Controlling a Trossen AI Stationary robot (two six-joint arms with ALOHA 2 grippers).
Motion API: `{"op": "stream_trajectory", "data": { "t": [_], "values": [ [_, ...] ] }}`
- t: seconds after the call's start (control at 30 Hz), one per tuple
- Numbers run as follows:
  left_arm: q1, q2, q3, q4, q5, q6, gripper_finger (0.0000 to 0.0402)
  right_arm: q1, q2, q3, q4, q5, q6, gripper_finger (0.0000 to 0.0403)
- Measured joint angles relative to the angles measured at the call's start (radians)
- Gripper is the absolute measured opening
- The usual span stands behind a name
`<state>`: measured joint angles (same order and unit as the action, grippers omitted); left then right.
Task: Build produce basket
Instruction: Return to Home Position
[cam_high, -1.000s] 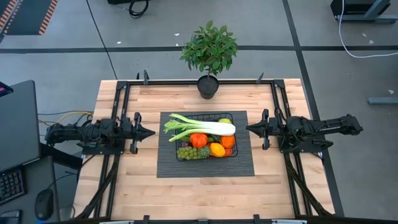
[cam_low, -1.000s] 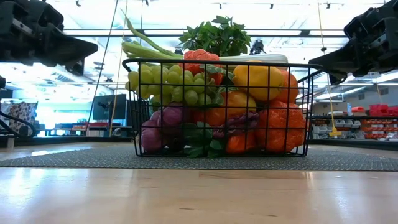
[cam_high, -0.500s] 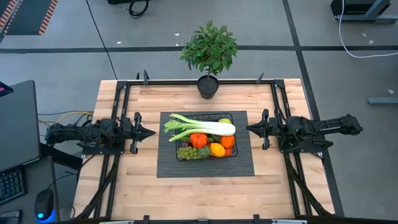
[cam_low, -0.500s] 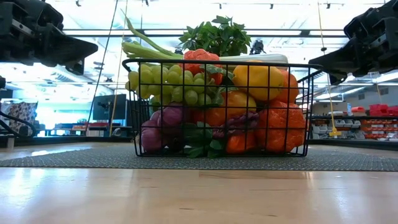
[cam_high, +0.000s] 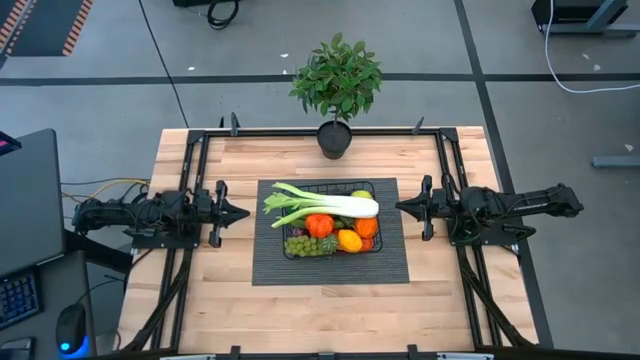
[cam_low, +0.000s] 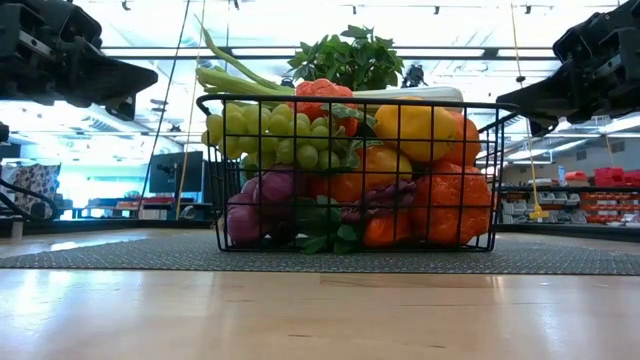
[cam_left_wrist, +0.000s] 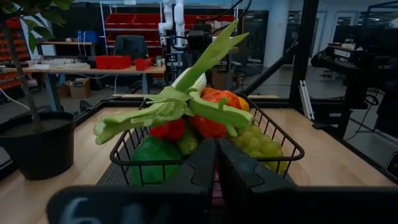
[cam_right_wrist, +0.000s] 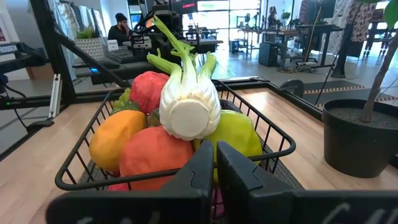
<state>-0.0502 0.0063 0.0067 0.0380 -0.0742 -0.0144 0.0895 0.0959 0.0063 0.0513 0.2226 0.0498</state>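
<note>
Wire basket (cam_low: 430, 102) filled.
My left pincer (cam_high: 240, 212) and right pincer (cam_high: 403, 207) hung clenched, empty, flanking it; leek (cam_high: 330, 204) lay on top.

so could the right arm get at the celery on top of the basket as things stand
Probably yes: the right gripper, shut, points at the basket from its side, and the celery lies on top of the pile, white end toward it, with nothing between.

Overhead lights are washing the table (cam_high: 330, 310) evenly, barely throwing any shadows. Down at table height the bright ceiling (cam_low: 480, 30) is glaring behind the basket (cam_low: 350, 240), turning the arms (cam_low: 60, 50) into dark shapes. Left wrist view's looking way dimmer than the right.
</note>
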Motion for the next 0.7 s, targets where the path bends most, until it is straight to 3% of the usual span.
{"op": "stream_trajectory", "data": {
  "t": [0.7],
  "values": [
    [0.0, 0.0, 0.0, 0.001, 0.0, 0.0, 0.0032, 0.0, 0.0, 0.0, 0.0, 0.0, 0.0, 0.0027]
  ]
}}
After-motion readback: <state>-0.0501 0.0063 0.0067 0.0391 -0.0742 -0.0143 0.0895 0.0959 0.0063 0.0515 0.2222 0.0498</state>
